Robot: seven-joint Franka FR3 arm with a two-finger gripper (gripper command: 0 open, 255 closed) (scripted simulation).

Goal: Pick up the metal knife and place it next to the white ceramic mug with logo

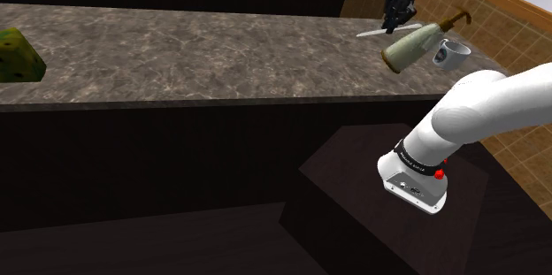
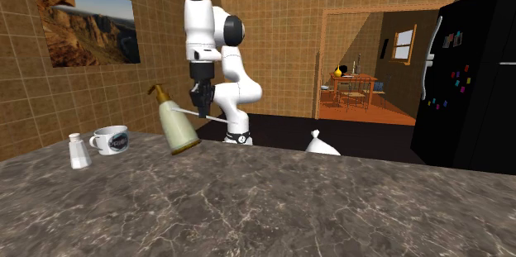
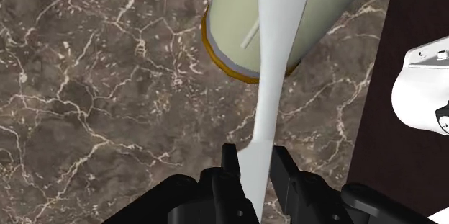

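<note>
My black gripper is shut on the middle of a pale, slim knife, which sticks out on both sides of the fingers. It hangs above the marble counter, over a tilted cream pump bottle. In the shoulder view the gripper holds the knife level, just above the bottle. The white mug stands beside the bottle. From the second exterior view the mug with its dark logo sits to the left of the bottle, with the gripper and knife behind them.
A white shaker stands left of the mug. A yellow-green block lies at the counter's far end in the shoulder view. A black fridge and a white bag-like object lie beyond the counter. The dark stand is below the counter's edge.
</note>
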